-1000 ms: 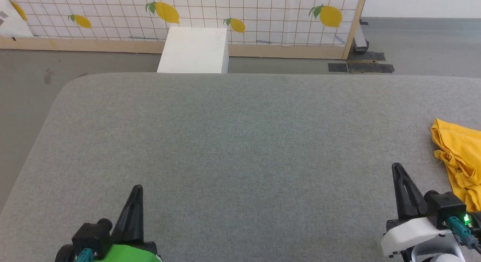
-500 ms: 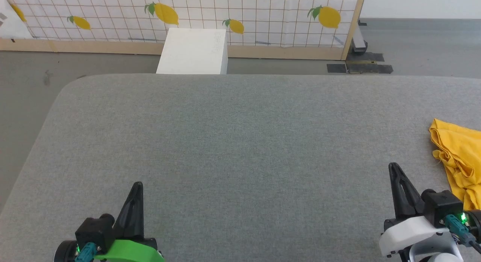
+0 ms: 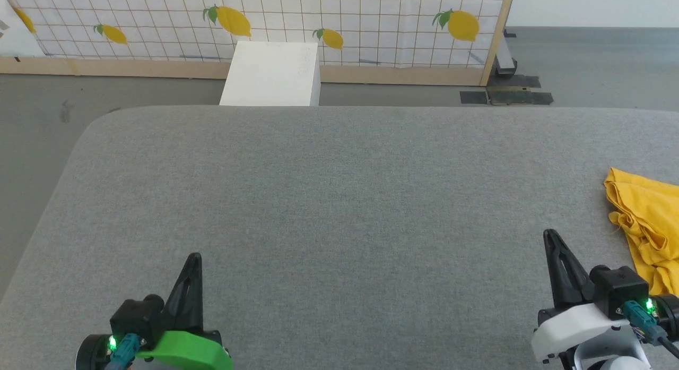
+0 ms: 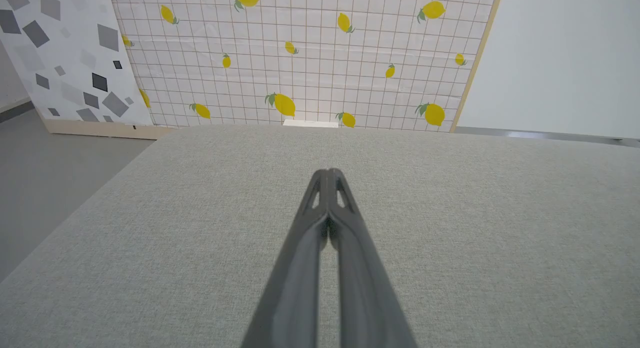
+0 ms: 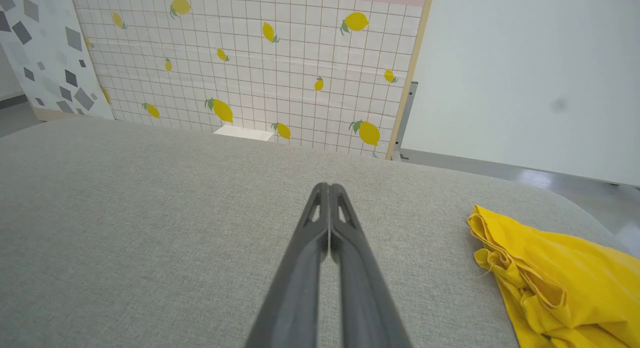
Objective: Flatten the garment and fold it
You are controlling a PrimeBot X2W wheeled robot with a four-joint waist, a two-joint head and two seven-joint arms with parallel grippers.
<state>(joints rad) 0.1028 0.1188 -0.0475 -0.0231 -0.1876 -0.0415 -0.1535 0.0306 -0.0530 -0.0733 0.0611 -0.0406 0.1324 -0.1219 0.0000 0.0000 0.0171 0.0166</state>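
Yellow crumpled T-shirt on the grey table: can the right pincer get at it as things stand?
Probably yes: the crumpled yellow cotton T-shirt lies just right of the shut right pincer, with only bare grey fabric tabletop between; it must open first.

garment [image 3: 644,216]: bright plain yellow, darker in the creases.
table top [image 3: 339,200]: grey-green woven cloth, even and unpatterned.
left gripper [image 3: 195,256]: black fingers, vivid green shell behind, teal plug, small green light.
right gripper [image 3: 549,233]: black fingers, white shell, teal plug, small green light.
screen [image 3: 371,19]: white with a thin brown grid, scattered yellow lemons with green leaves, tan wooden frame.
side panel [image 4: 65,63]: white with tumbling grey and black squares.
box [image 3: 273,72]: plain white.
floor [image 3: 583,67]: dull grey with black tape patches.
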